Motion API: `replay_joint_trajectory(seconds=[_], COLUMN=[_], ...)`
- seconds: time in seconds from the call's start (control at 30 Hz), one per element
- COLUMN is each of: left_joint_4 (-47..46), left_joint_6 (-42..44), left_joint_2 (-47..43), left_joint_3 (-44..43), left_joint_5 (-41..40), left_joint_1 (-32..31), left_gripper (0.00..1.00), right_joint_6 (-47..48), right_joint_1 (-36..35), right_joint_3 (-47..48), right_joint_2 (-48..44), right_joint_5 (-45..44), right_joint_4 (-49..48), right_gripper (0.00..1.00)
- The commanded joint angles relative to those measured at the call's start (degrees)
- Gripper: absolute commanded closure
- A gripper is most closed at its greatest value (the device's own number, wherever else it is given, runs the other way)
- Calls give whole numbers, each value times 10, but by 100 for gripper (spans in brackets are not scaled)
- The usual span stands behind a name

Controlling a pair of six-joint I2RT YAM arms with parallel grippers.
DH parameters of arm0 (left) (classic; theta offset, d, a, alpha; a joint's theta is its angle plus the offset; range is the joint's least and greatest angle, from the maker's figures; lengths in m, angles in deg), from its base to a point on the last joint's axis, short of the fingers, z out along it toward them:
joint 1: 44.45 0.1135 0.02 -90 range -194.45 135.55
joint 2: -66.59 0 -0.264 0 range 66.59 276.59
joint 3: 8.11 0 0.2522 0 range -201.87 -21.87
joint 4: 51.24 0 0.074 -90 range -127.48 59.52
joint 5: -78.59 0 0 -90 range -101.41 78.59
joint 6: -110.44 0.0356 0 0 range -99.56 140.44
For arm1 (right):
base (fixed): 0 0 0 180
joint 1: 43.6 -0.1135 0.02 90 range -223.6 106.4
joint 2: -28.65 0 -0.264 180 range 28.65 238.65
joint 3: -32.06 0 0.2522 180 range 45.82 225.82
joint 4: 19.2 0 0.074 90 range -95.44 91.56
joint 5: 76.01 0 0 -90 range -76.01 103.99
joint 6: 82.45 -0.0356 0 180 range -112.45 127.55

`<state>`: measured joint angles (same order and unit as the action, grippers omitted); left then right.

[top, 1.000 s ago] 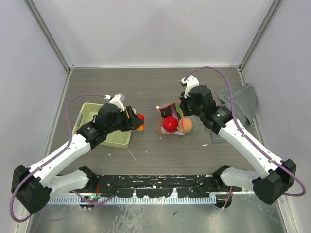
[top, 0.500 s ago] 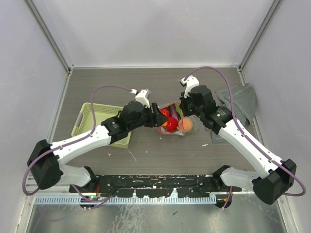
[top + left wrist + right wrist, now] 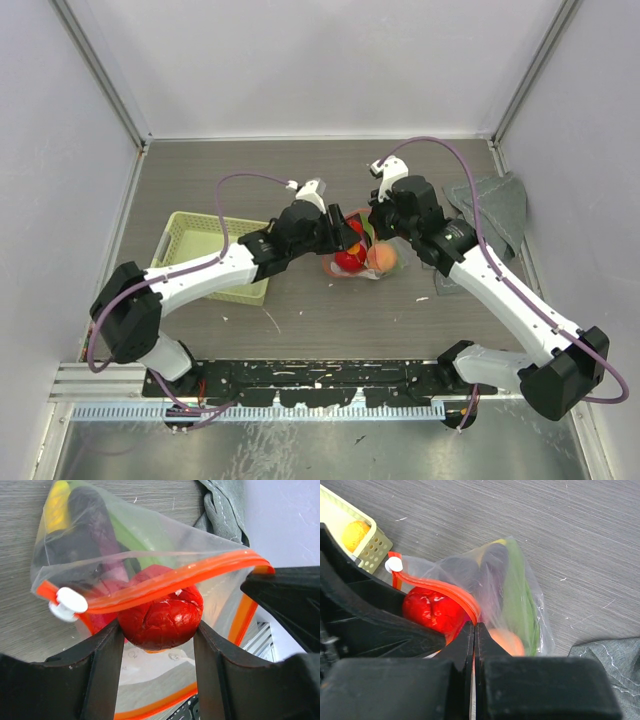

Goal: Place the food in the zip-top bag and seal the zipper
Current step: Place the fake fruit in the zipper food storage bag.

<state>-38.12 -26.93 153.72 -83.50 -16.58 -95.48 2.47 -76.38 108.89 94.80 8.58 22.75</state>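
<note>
Red glossy plastic up front: red toy fruit (image 3: 162, 615), round, faintly creased like a tomato, pinched part-way open between the fingers of the left gripper (image 3: 159, 630). Parked right at the mouth of the zip-top bag (image 3: 105, 540), half over the lip, not yet released.

Step in hand, by the look of it: loading food, this piece next in. Next move: push a little deeper past the zipper (image 3: 200, 570), spread the fingers, back out without dragging the film. Sealing not yet done. Mouth gaping, white slider (image 3: 66, 605) at the left end of the strip in the left wrist view.

Right gripper (image 3: 474, 630) pressed together, nipping the bag's mouth edge at the red-orange strip and propping it open. Best kept there until the drop.

Bag: thin clear film, crinkly and floppy, likely to collapse if let go. Inside already: dark purple piece (image 3: 86, 525), yellow piece (image 3: 58, 500), leafy green piece (image 3: 519, 595), orange rounded piece (image 3: 506, 642). All hard, smooth plastic, slippery, apt to roll.

Further off: pale green basket (image 3: 188, 232) with perforated walls, one yellow-orange piece (image 3: 355, 534) in it. Grey cloth (image 3: 495, 205) folded at far right, near the bag, soft with a stitched edge. Table (image 3: 250, 170) dark wood-grain, matte.
</note>
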Motion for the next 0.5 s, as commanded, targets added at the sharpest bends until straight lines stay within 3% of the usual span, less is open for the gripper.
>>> replay_joint_trajectory(seconds=[0.0,0.3,0.47], left_joint_4=[-31,-51,-62], left_joint_6=[-27,2,6], left_joint_2=[26,62,89], left_joint_3=[-41,-58,-74], left_joint_5=[-8,-59,-72], left_joint_1=[-7,-21,-22], left_gripper=[56,50,40], right_joint_6=[-2,-2,-4], right_joint_1=[-2,-2,-2], right_joint_3=[7,6,7], right_joint_2=[2,0,-1], right_joint_5=[9,13,15], right_joint_4=[-35,-36,-36], right_gripper=[100,100,100])
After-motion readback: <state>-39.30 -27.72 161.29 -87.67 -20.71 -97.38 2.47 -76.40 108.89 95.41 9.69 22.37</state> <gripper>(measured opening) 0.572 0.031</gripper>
